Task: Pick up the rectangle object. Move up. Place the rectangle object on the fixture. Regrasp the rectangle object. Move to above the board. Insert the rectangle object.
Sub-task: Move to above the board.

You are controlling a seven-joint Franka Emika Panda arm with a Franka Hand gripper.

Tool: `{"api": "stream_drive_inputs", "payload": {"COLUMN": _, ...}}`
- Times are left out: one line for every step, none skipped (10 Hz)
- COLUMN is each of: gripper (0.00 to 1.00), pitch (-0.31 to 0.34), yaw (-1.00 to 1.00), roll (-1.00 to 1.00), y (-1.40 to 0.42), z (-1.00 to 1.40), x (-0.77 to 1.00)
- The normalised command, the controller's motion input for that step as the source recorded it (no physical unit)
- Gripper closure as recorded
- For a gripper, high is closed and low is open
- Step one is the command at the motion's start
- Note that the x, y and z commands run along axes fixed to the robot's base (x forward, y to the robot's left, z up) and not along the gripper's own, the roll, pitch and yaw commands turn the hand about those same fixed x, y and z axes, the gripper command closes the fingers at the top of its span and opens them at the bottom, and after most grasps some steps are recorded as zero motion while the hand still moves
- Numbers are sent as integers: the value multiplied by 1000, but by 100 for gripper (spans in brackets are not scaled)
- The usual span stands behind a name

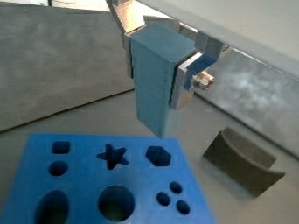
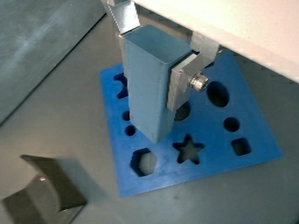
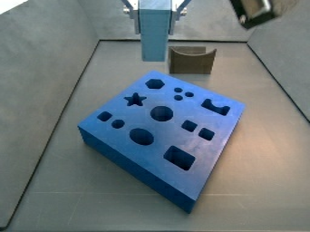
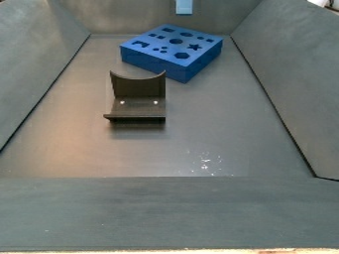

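Observation:
My gripper (image 1: pixel 158 63) is shut on the rectangle object (image 1: pixel 155 87), a light-blue block that hangs upright between the silver fingers (image 1: pixel 187 80). It shows in both wrist views (image 2: pixel 146 87). In a side view the gripper (image 3: pixel 155 7) holds the block (image 3: pixel 155 34) high over the far edge of the board (image 3: pixel 164 127), apart from it. The board is a deep-blue slab with a star, circles, squares and ovals cut in it, and it shows in both wrist views (image 1: pixel 70 179) (image 2: pixel 228 118). The fixture (image 3: pixel 190 60), a dark olive holder with a notch, stands empty beyond the board.
Grey sloped walls (image 3: pixel 54 109) enclose the floor on all sides. In a side view the fixture (image 4: pixel 135 97) stands in the middle of the floor, with the board (image 4: pixel 172 50) behind it and the block's end (image 4: pixel 184 6) just visible at the frame's top edge.

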Motion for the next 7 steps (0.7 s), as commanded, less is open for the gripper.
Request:
{"api": "stream_drive_inputs", "payload": {"gripper": 100, "pitch": 124, "yaw": -66, "roll": -1000, "y": 39, "z": 14, "x": -49}}
{"api": "stream_drive_inputs", "payload": {"gripper": 100, "pitch": 125, "yaw": -65, "roll": -1000, "y": 37, "z": 15, "x": -49}}
{"api": "stream_drive_inputs", "payload": {"gripper": 100, "pitch": 111, "yaw": -48, "roll": -1000, "y": 44, "z": 16, "x": -46}}
{"api": "stream_drive_inputs", "payload": {"gripper": 100, "pitch": 101, "yaw": -42, "roll": -1000, "y": 41, "z": 15, "x": -52}}
{"api": "stream_drive_inputs", "payload": {"gripper": 100, "pitch": 83, "yaw": -31, "roll": -1000, "y": 41, "z": 19, "x": -47}}
{"api": "stream_drive_inputs", "payload": {"gripper": 100, "pitch": 75, "yaw": -28, "roll": -1000, "y": 41, "z": 14, "x": -49}}
{"api": "stream_drive_inputs", "payload": {"gripper": 100, "pitch": 48, "yaw": -20, "roll": -1000, "y": 40, "z": 13, "x": -46}}
